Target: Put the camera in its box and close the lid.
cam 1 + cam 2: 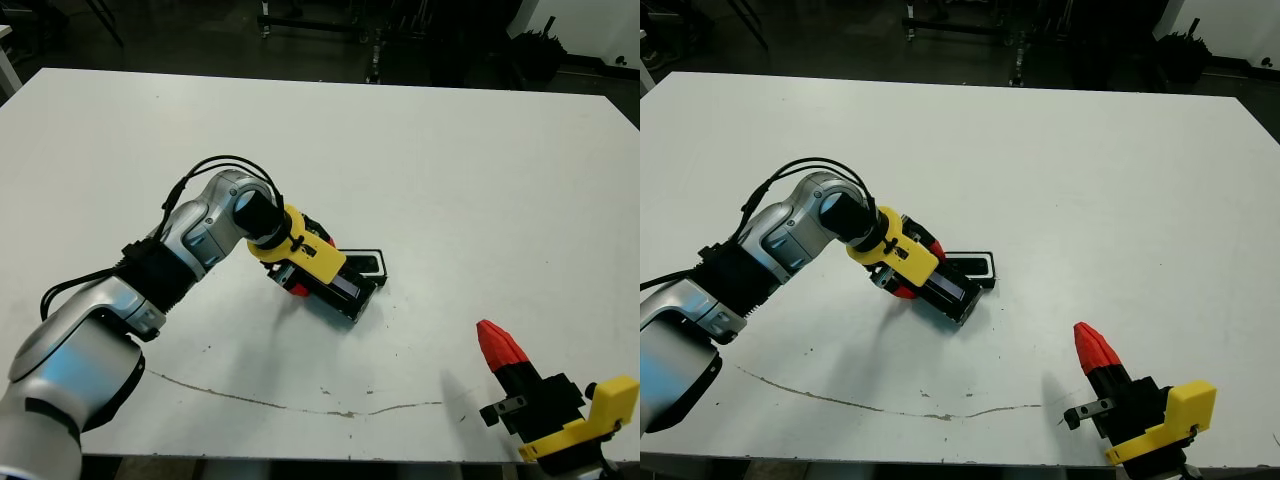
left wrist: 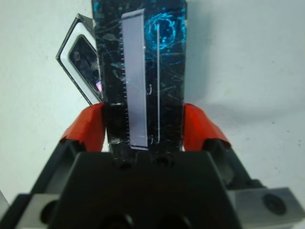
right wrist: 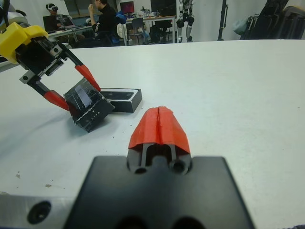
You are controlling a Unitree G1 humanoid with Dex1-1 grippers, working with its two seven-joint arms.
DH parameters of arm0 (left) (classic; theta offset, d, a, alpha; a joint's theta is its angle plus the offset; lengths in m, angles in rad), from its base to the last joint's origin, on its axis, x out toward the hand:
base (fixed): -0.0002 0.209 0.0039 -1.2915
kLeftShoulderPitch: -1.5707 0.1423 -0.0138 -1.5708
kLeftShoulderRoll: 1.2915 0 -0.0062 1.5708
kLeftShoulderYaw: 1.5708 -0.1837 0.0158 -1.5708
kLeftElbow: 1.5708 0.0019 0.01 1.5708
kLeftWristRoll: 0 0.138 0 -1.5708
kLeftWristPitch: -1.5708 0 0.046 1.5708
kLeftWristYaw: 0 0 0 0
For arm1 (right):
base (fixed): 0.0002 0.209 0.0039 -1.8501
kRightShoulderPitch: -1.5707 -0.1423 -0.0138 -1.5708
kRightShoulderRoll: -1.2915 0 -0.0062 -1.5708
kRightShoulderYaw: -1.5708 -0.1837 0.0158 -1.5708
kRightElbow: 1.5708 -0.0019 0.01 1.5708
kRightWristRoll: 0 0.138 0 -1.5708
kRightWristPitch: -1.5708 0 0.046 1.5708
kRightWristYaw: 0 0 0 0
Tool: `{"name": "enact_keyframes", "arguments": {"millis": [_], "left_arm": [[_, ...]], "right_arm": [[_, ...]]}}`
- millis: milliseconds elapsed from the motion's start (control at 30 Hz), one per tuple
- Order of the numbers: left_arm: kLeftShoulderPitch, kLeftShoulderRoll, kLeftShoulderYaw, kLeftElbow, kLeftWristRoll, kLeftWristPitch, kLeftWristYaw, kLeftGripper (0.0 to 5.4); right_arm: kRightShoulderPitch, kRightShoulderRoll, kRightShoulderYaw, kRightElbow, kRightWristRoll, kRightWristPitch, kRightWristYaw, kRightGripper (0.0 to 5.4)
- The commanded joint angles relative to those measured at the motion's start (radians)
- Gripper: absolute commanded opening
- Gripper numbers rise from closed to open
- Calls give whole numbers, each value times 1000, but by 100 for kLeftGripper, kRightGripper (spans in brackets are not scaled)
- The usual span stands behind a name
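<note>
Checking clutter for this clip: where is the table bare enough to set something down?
Bare: the table's far half beyond the box, and the stretch between the box and the right gripper. Crowded only mid-table, where the left gripper holds the lid beside the box.

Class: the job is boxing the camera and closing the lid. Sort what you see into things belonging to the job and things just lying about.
Belonging to the job:
lid, gripped by the left gripper
box
camera, lying inside the box

Lying about:
nothing else on the table; right gripper idle
</note>
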Motion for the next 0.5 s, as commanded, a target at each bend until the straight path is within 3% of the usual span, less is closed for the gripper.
{"name": "enact_keyframes", "arguments": {"millis": [33,367,500], "left_arm": [[-6,5,-9,15,0,-3,-24,316],[3,8,8,18,-8,-4,-18,316],[6,21,51,-36,-36,87,-34,316]], "right_arm": [[-4,-8,-2,3,-8,11,-8,0],[-10,-5,2,9,4,12,-6,0],[-5,-3,5,8,-13,4,-11,0]]}}
